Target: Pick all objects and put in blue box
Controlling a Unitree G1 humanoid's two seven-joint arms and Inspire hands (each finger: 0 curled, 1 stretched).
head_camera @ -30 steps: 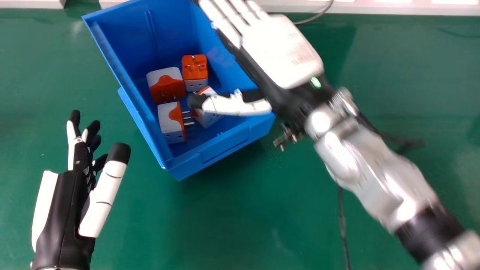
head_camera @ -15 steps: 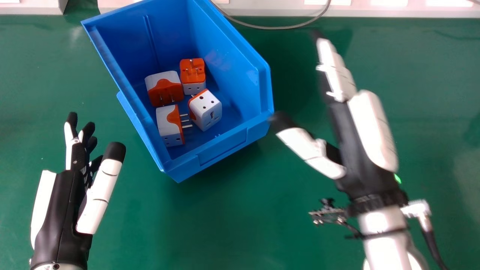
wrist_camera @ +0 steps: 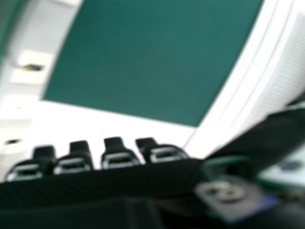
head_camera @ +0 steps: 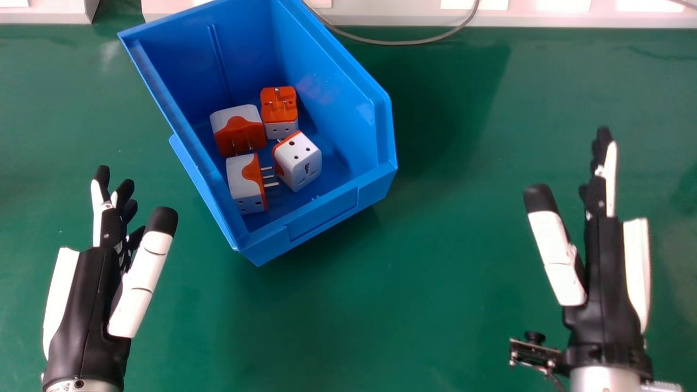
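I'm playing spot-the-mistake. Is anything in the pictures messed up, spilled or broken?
Nothing looks spilled or broken. The blue box just sits at a slant on the green table, and the plugs inside lie jumbled: the farthest plug points its pins up, while the front-left plug lies with its pins pointing sideways.
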